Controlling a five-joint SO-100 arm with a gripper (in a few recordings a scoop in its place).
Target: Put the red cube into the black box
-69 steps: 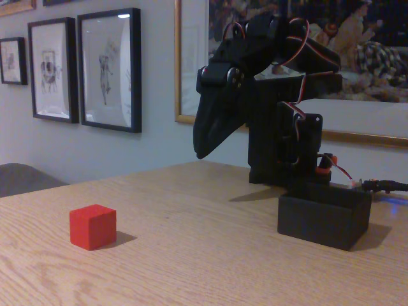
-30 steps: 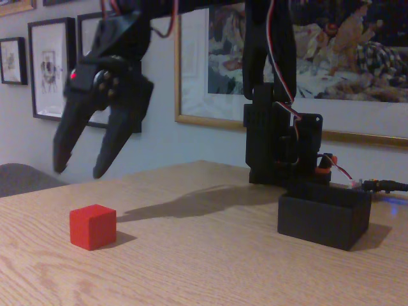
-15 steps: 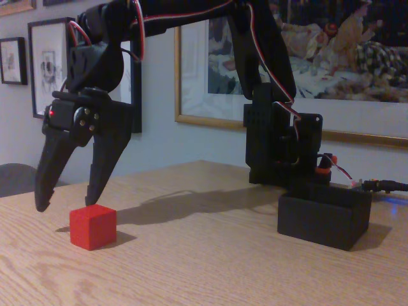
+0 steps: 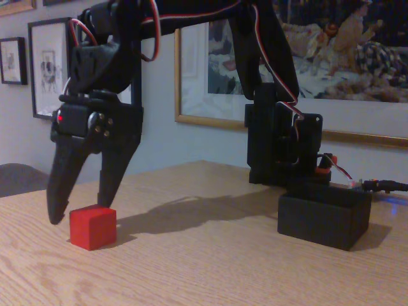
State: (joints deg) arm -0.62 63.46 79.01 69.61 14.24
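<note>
The red cube [image 4: 92,227] rests on the wooden table [image 4: 204,268] at the left. My black gripper [image 4: 81,213] hangs open right over it, pointing down. One fingertip [image 4: 56,215] is just left of the cube near the tabletop, the other [image 4: 106,199] sits behind the cube's top right edge. Nothing is gripped. The black box [image 4: 325,214] stands on the table at the right, in front of the arm's base [image 4: 280,143]; its inside is hidden from this low angle.
Framed pictures hang on the wall behind. A small red-orange connector [image 4: 324,164] with wires lies behind the box at the base. The stretch of table between cube and box carries only the arm's shadow.
The arm swung out from its folded pose over the base to the left, opened its gripper and came down. In the last half second it dropped lower and slightly right, straddling the cube.
</note>
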